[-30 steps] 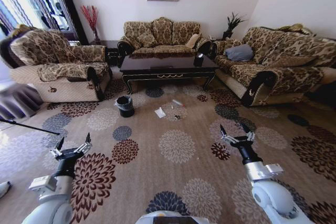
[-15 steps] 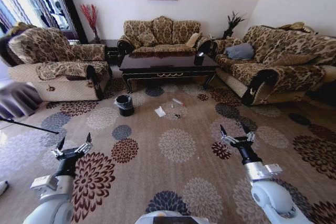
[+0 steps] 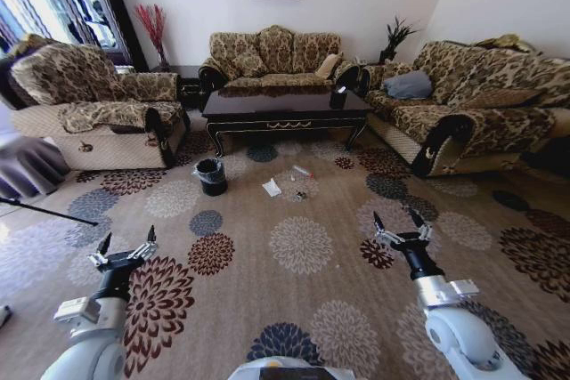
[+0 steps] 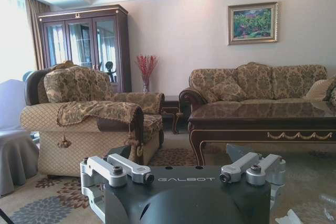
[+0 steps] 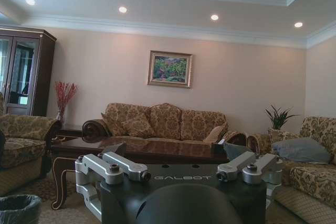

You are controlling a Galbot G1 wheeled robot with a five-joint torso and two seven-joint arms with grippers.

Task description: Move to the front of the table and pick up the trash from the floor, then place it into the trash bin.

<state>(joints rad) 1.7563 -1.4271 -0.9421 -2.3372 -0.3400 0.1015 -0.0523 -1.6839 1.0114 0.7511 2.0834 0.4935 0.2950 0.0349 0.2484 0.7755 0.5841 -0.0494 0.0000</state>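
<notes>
Robot's out on the flowered carpet [image 3: 303, 246], well short of the worktop [image 3: 285, 106], so I'd say it's on the driving-up step; nothing picked up yet. Left tool [image 3: 125, 245] and right tool [image 3: 401, 223] are both held low out front, fingers spread apart, nothing in either.

The trash is on the carpet just in front of the worktop: a flat white paper piece [image 3: 272, 189], a small bottle [image 3: 303, 172] a bit closer to the worktop, and some tiny dark scraps [image 3: 300, 195] beside the paper; all near each other. The trash bin [image 3: 211, 177] stands to the robot's left of that litter, near the armchair [image 3: 98, 109]; black, bag folded over the rim; can't make out anything inside it from here.

If I were steering: roll in straight, aim at the paper, and stop short so the litter isn't run over and sits within reach of an arm; don't clip the bin on the way; that paper lies flat, so it'll probably be the fiddly one.
</notes>
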